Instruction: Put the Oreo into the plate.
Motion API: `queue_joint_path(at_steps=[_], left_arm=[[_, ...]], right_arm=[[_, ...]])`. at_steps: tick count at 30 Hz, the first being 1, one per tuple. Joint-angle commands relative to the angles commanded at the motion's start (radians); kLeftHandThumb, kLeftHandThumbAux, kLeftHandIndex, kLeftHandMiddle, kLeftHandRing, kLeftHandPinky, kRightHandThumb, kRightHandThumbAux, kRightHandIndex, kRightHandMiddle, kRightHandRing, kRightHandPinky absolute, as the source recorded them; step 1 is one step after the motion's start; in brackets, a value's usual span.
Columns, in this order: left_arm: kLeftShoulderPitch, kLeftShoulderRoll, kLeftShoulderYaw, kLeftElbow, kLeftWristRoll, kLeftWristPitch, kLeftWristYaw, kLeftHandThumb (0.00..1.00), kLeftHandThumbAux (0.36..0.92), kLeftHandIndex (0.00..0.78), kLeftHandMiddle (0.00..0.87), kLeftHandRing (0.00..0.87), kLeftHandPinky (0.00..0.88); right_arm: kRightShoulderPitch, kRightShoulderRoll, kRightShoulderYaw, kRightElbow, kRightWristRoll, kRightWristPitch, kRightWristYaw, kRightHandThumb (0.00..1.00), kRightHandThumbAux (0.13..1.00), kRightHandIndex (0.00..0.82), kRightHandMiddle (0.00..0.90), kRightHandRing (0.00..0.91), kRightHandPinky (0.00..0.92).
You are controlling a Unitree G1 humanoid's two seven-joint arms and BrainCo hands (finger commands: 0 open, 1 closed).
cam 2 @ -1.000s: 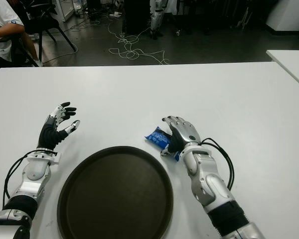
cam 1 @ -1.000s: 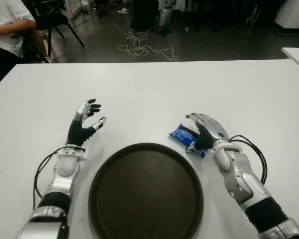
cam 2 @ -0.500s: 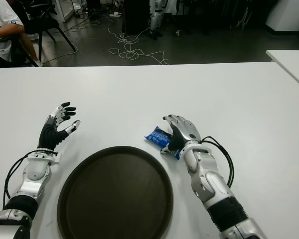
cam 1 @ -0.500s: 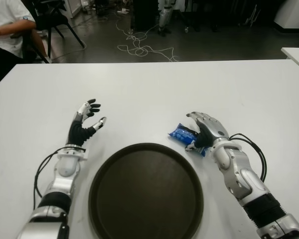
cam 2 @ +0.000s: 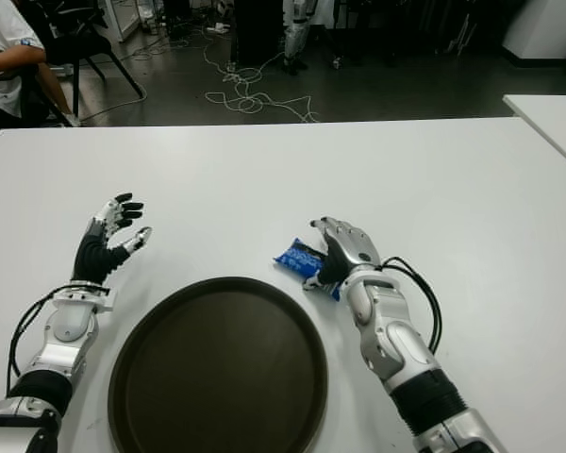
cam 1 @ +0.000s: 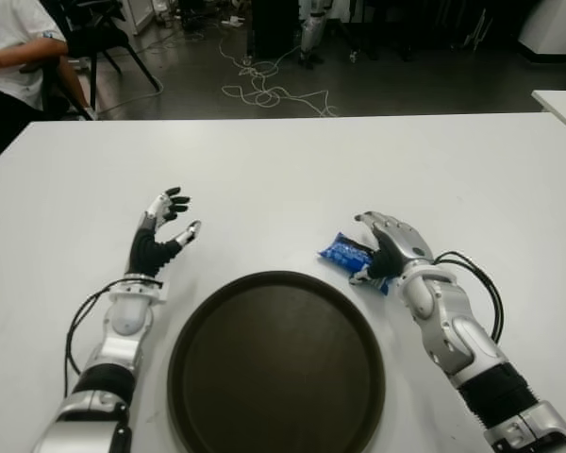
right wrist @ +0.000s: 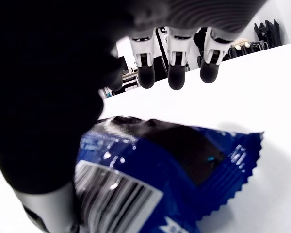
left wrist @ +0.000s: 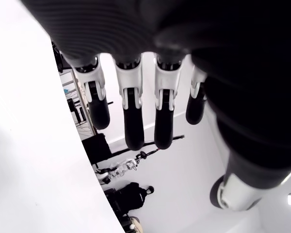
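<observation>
**Blue Oreo pack under our right hand, plate empty**

Blue wrapper on the white table: the Oreo pack lies just beyond the dark round plate, off its far right rim. Our right hand arches over the pack's right end, thumb at its near edge, fingers extended above it, not closed. Our left hand hovers left of the plate, fingers spread, holding nothing.

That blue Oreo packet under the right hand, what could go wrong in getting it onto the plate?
The right hand only arches over the Oreo packet, fingers not yet closed, so the crinkly wrapper might slip or skid across the table. The plate's raised rim sits close by, and the packet could catch on it.
</observation>
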Motion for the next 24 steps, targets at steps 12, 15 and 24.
queue_joint_path(at_steps=[12,15,24], left_arm=[[0.000,-0.004,0.000,0.001,-0.006,0.007,-0.002,0.100,0.699,0.165,0.252,0.222,0.159],[0.000,-0.006,0.002,0.000,-0.011,0.007,-0.006,0.110,0.700,0.162,0.253,0.224,0.164],[0.001,-0.008,0.000,-0.002,-0.010,0.001,-0.006,0.098,0.713,0.165,0.252,0.235,0.188]], right_arm=[[-0.007,-0.005,0.003,0.025,0.000,-0.010,-0.011,0.000,0.851,0.075,0.071,0.070,0.072],[-0.005,-0.008,0.003,0.024,0.002,-0.014,-0.013,0.000,0.849,0.076,0.068,0.068,0.073],[0.006,-0.026,0.001,-0.014,0.003,-0.010,0.025,0.000,0.826,0.092,0.090,0.086,0.076]])
